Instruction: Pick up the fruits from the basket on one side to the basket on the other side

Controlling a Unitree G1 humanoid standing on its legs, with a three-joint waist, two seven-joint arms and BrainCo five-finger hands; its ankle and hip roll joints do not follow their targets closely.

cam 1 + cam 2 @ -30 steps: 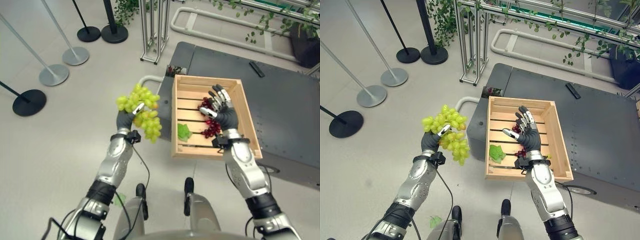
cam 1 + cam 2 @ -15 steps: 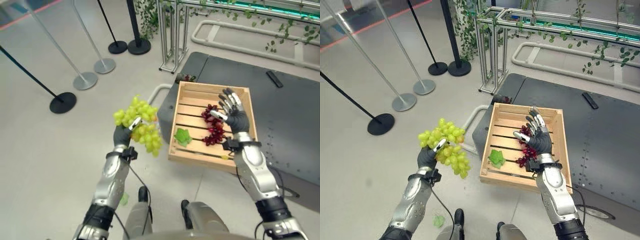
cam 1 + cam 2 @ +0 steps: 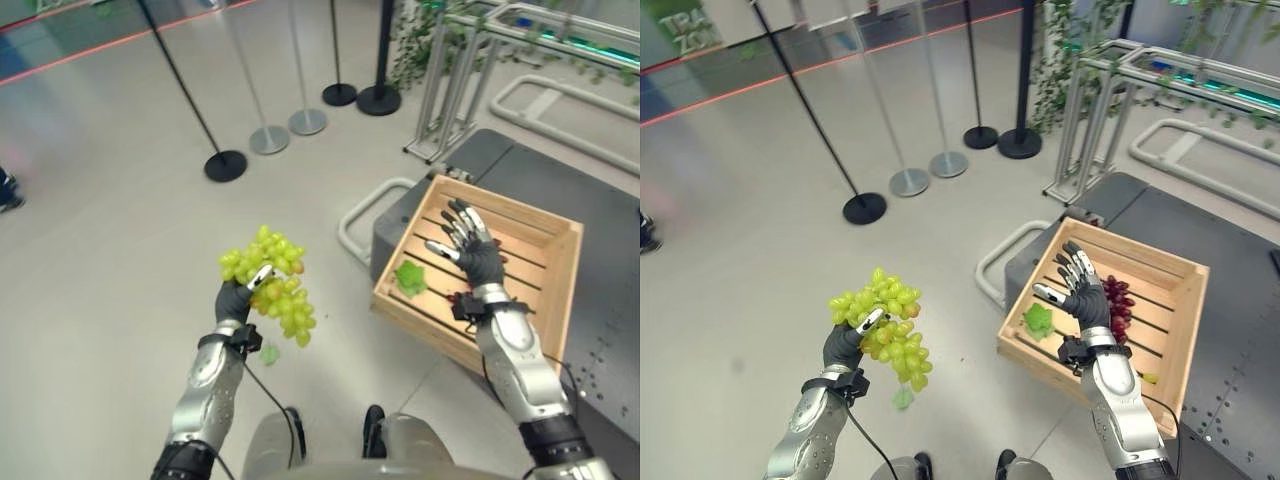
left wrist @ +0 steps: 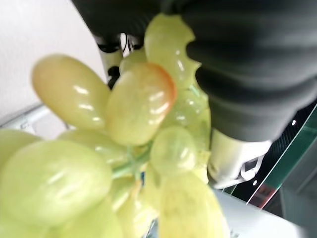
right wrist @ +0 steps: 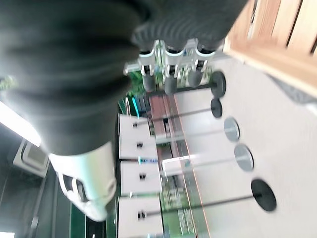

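While dangling at nine o'clock, green grapes (image 3: 268,288) are handling soft, bruisable; left hand (image 3: 238,299) is clasping the stem; right hand (image 3: 473,252) is hovering unclenched.

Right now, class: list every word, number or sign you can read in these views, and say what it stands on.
The green sign at the hall's edge: pale lettering, cut off, reading "TRA" over "ZON".
The green grapes and the wooden crate: no print visible.

Left robot hand (image 3: 236,298) raised with fingers curled closed; right robot hand (image 3: 480,262) upright, fingers spread straight
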